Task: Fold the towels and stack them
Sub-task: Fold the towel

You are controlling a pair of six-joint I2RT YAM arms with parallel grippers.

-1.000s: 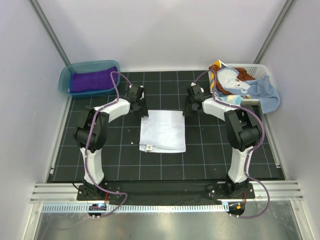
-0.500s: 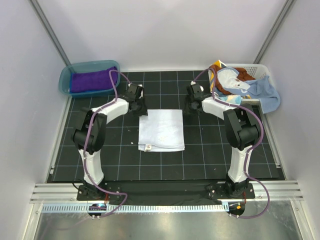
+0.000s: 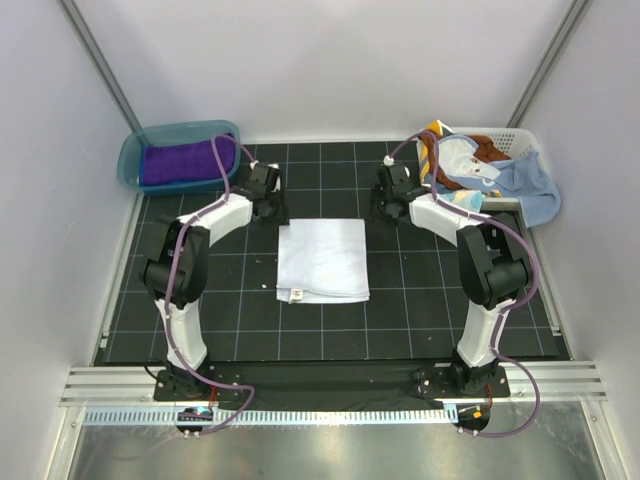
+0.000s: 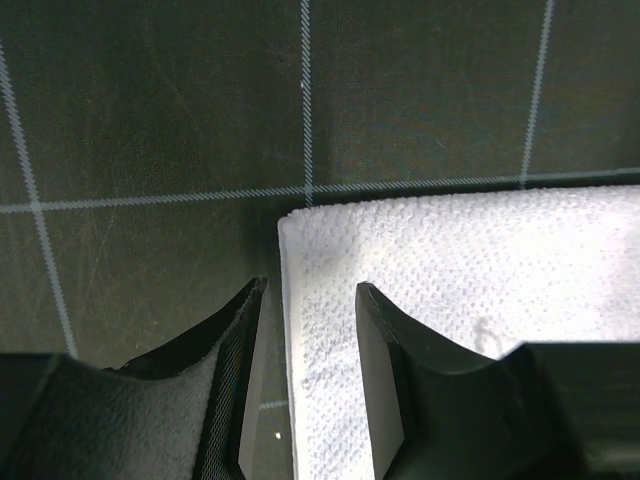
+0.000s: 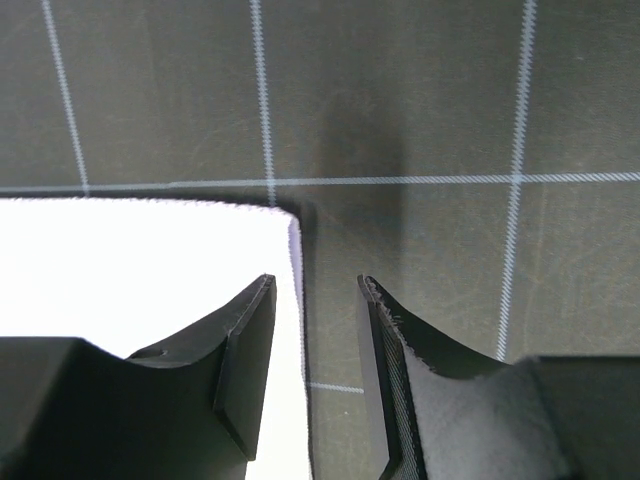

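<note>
A folded white towel (image 3: 322, 260) lies flat in the middle of the black grid mat (image 3: 200, 300). My left gripper (image 3: 270, 208) is open just past its far left corner. In the left wrist view the towel (image 4: 480, 290) has its side edge between the spread fingers of that gripper (image 4: 310, 290), which hold nothing. My right gripper (image 3: 384, 210) is open at the far right corner. In the right wrist view the towel (image 5: 140, 265) ends between the fingers of that gripper (image 5: 316, 285), ungripped. A deep purple towel (image 3: 180, 162) lies folded in the teal tub (image 3: 128, 165).
A white plastic basket (image 3: 505, 135) at the back right holds crumpled towels: a light blue one (image 3: 528, 188) hanging over its rim and an orange-brown one (image 3: 487, 150). White walls close in the mat on three sides. The arm bases stand at the near edge.
Both grippers have risen slightly at the white towel's far corners. The towel has shifted slightly left and lies flat.
</note>
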